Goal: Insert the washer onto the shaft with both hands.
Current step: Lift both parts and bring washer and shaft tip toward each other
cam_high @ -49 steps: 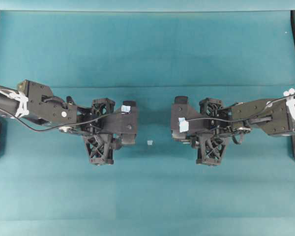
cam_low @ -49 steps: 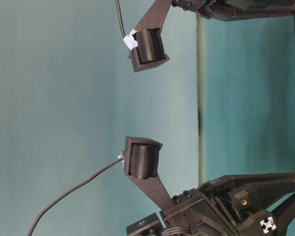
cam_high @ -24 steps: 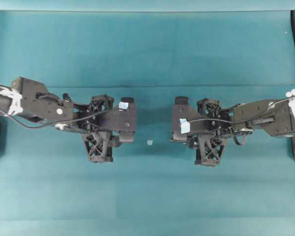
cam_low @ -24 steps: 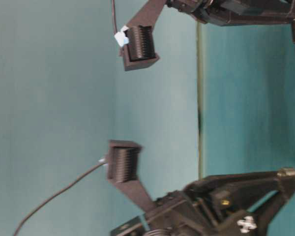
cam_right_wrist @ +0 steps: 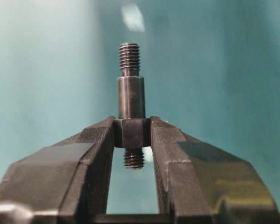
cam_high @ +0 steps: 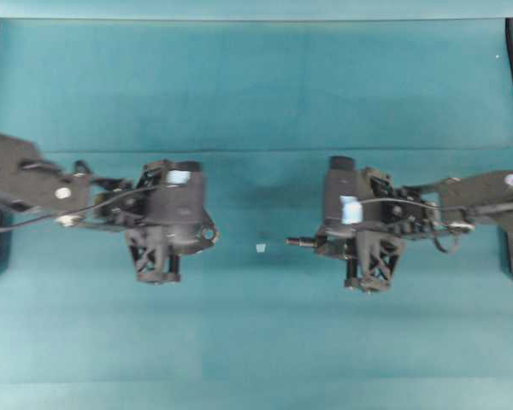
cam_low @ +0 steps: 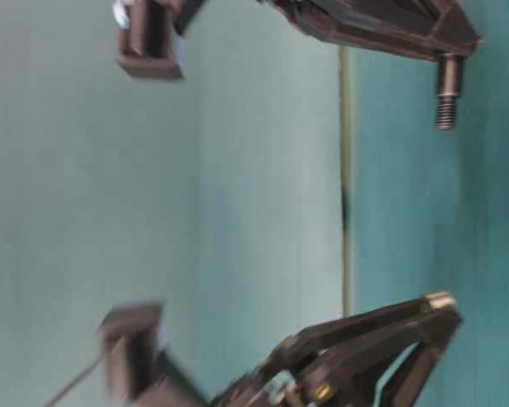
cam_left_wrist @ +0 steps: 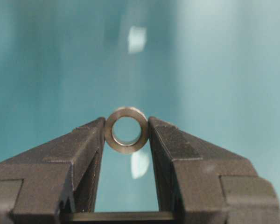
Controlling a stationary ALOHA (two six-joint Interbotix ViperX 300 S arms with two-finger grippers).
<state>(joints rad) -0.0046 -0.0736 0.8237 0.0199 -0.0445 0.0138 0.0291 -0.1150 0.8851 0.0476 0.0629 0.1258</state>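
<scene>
Above the teal table [cam_high: 256,342], my left gripper [cam_left_wrist: 126,133] pinches the washer [cam_left_wrist: 126,130], my right gripper [cam_right_wrist: 132,133] clamps the threaded shaft [cam_right_wrist: 130,88]; next, I judge, comes aligning hole with tip.

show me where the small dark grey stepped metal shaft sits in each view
Overhead: the small dark grey stepped metal shaft pokes left from the right gripper, right of centre.
Table-level: upper right, threaded end down.
Left wrist: not in view.
Right wrist: centre, upright, clamped at its wide collar.
Shared landmark: the pale blue-white scrap, blurred at top in the right wrist view.
</scene>
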